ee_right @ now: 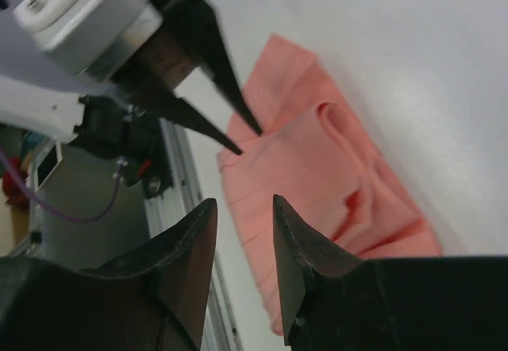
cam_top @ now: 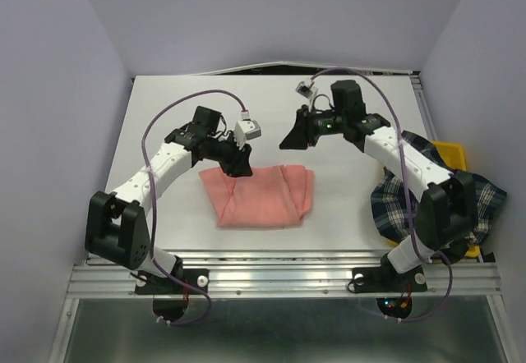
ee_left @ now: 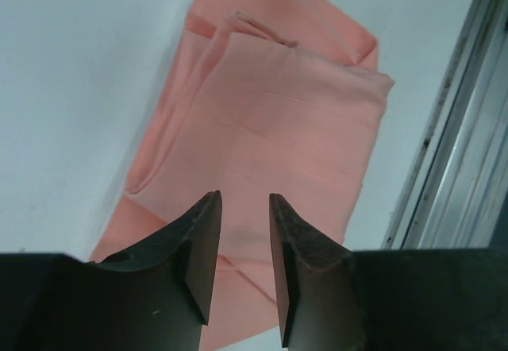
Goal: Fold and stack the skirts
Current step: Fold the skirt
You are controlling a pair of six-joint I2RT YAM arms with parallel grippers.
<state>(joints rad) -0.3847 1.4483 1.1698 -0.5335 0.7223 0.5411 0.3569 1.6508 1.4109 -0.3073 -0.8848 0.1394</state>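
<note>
The left end effector (cam_top: 238, 164) is hovering at the upper left edge of the folded pink skirt (cam_top: 259, 199) at the frame's centre, fingers slightly parted, gripping nothing. The right end effector (cam_top: 293, 137) is hanging above the surface (cam_top: 164, 108), narrowly open and empty. The plaid skirt (cam_top: 394, 207) is lying at the far right.

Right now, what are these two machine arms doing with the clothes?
Two robot arms are folding skirts. The pink skirt lies folded into a rough rectangle between the arms. The left gripper is poised at its far-left corner, jaws open and holding nothing; the right gripper hangs open just beyond the far edge. The plaid skirt sits crumpled at the right, over a yellow bin, not yet folded.
</note>
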